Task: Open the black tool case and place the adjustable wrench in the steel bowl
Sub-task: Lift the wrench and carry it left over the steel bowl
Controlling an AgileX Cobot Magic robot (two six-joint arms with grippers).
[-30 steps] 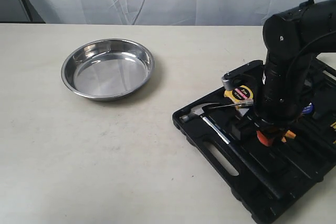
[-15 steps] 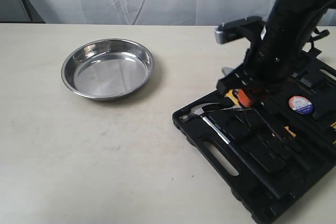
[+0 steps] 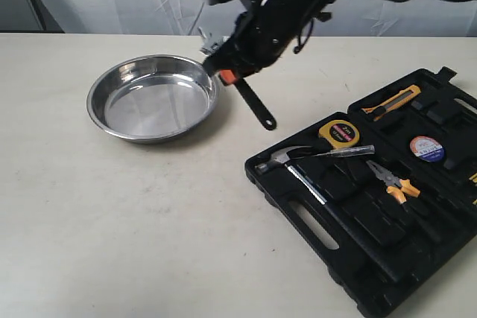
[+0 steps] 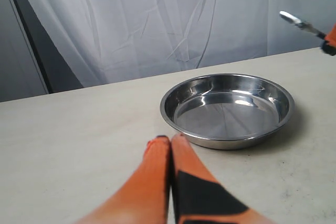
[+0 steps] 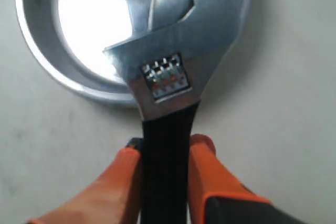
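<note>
Right fingers [image 5: 210, 174] clamp adjustable wrench [image 5: 168, 77] handle; left fingers [image 4: 157, 166] pressed together, empty. Wrench tilted, head uppermost at steel bowl [image 3: 153, 106] rim

R gripper [image 3: 227, 74] aloft, clamped; L gripper [image 4: 169, 140] fingers pressed together.

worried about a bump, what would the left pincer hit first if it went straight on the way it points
Probably the steel bowl: the shut left pincer points across the table toward its near rim, close to one side, so it might slip past.
</note>
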